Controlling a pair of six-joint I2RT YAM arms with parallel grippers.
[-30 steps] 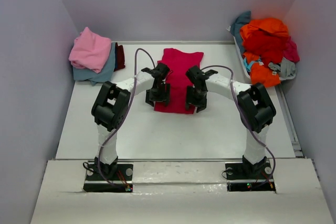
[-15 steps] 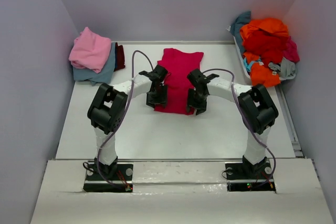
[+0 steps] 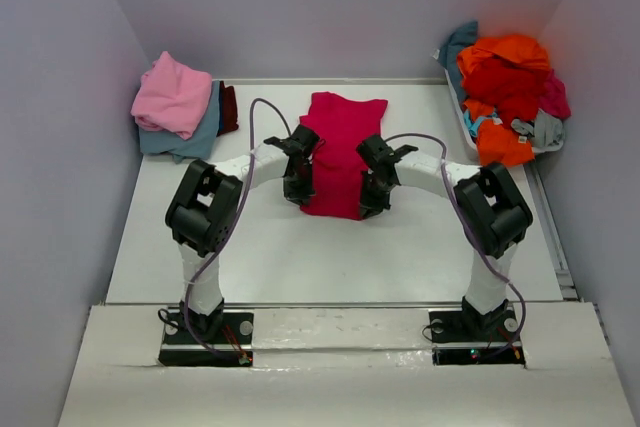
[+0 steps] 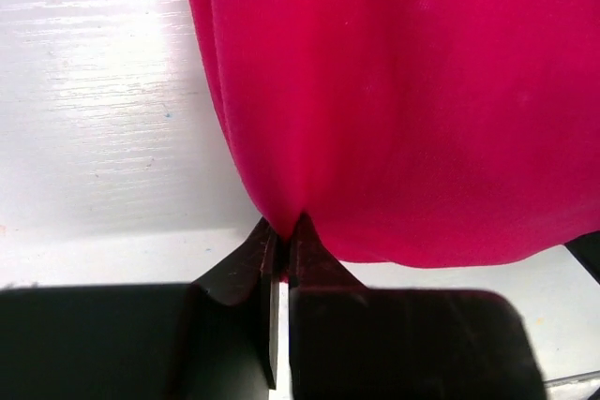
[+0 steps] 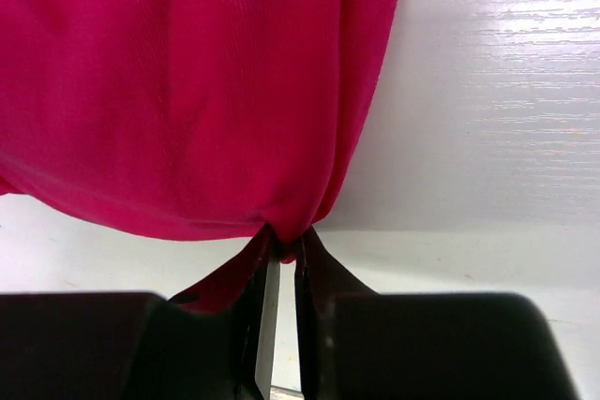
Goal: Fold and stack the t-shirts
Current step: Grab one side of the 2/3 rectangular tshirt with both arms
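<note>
A magenta-red t-shirt (image 3: 340, 147) lies lengthwise on the white table (image 3: 300, 247), folded into a narrow strip. My left gripper (image 3: 301, 190) is shut on its near left corner; in the left wrist view the cloth (image 4: 403, 100) is pinched between the gripper's (image 4: 284, 231) jaws. My right gripper (image 3: 371, 199) is shut on the near right corner, and the right wrist view shows the hem (image 5: 187, 91) gathered into the gripper (image 5: 285, 241). The near edge of the shirt is lifted slightly off the table.
A folded stack of pink (image 3: 172, 93), dusty blue (image 3: 196, 133) and maroon (image 3: 229, 107) tees sits at the back left. A heap of orange, red, teal and grey tees (image 3: 507, 87) fills a bin at the back right. Grey walls close in on both sides.
Both grippers have shut on the near corners of the magenta-red t-shirt and hardly moved otherwise. The shirt's near edge has gathered and risen a little.
</note>
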